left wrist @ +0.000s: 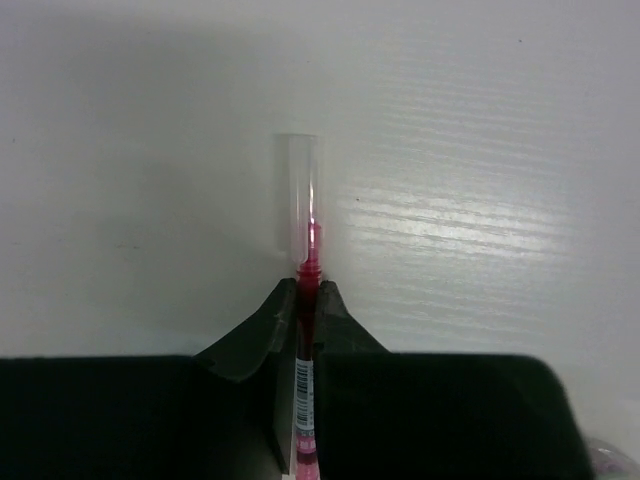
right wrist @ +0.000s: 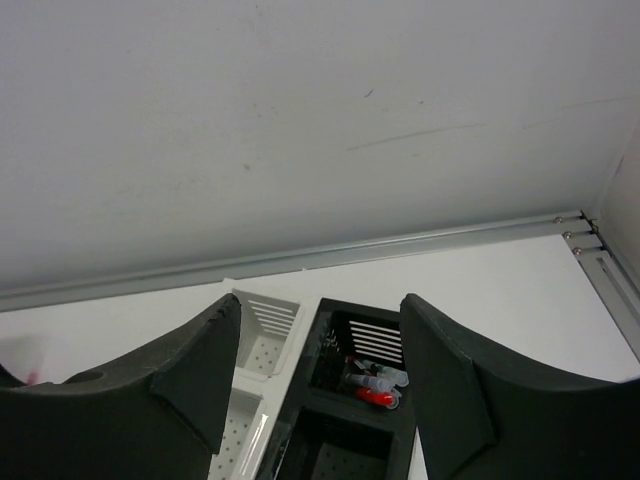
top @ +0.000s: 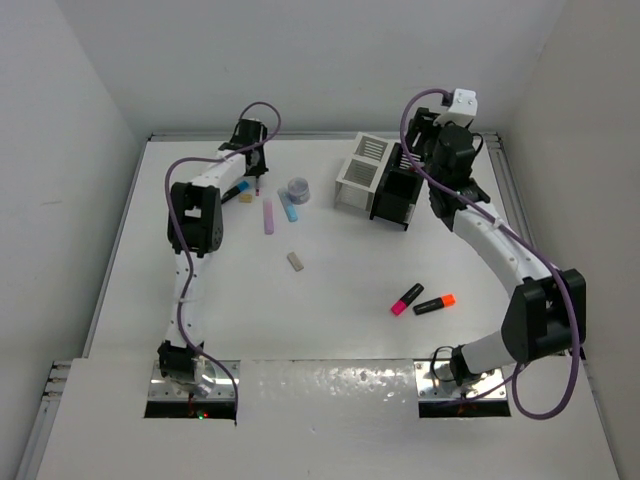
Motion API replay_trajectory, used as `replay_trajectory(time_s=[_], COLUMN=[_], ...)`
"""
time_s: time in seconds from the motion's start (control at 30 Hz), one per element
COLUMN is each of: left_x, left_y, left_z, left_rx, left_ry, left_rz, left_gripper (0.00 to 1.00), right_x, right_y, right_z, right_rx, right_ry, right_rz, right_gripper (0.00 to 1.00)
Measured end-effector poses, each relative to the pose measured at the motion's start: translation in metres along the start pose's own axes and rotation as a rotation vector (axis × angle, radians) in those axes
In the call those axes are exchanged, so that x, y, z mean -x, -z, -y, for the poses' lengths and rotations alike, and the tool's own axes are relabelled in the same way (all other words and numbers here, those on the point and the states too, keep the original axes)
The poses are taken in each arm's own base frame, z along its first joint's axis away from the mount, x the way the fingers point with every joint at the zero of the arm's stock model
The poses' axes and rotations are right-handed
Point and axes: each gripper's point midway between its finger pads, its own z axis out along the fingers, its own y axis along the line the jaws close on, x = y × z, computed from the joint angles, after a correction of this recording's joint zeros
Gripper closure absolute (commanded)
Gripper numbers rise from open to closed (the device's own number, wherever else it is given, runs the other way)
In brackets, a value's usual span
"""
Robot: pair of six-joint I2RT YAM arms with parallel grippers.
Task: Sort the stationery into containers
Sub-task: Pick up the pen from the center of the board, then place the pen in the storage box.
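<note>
In the left jaws sits a thin, clear-capped red pen (left wrist: 307, 292).

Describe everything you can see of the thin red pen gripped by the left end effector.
The thin red plastic pen has a translucent red barrel, a white barcode label and a clear tubular cap over its tip. The left end effector is shut on the barrel, with the capped end sticking out past the fingertips. It is above the white table; whether the cap touches it cannot be told.
</note>
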Motion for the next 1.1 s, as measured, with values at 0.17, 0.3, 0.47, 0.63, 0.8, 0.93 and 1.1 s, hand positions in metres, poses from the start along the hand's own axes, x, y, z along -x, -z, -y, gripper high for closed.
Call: replay_trajectory(time_s=[0.17,0.3,0.47,0.63,0.8,0.93,1.1], left_x=[-0.002,-0.001,0.034,0.113,0.108,0.079,0.054], left_y=[0.003,0.008,0.04,0.16,0.329,0.392,0.372], left_z=[0.01,0.027,0.056,0.101,0.162,0.205,0.224], left_rx=[-0.037,-0.116,-0.244,-0.459,-0.803,-1.016,-1.079], left_ry=[0.016,0.029,-0.012,-0.269,-0.539,-0.631,-0.631], left_rz=[-0.008,-0.017,0.056,0.333,0.563,0.61,0.51], left_gripper=[1.0,1.0,1.0,1.0,1.0,1.0,1.0], right_x=[0.01,0.016,0.015,0.029,0.038,0.031,0.006], right_y=[0.007,0.012,0.011,0.009,0.022,0.037,0.045], right_z=[0.001,-0.001,-0.021,-0.068,-0.106,-0.133,-0.141], right_rx=[0.004,0.02,0.107,0.301,0.468,0.554,0.557], right_ry=[-0.015,-0.016,-0.025,-0.161,-0.346,-0.419,-0.462], right_rz=[0.028,0.029,-0.071,-0.124,-0.113,-0.143,-0.2], right_gripper=[0.37,0.37,0.37,0.37,0.37,0.36,0.38])
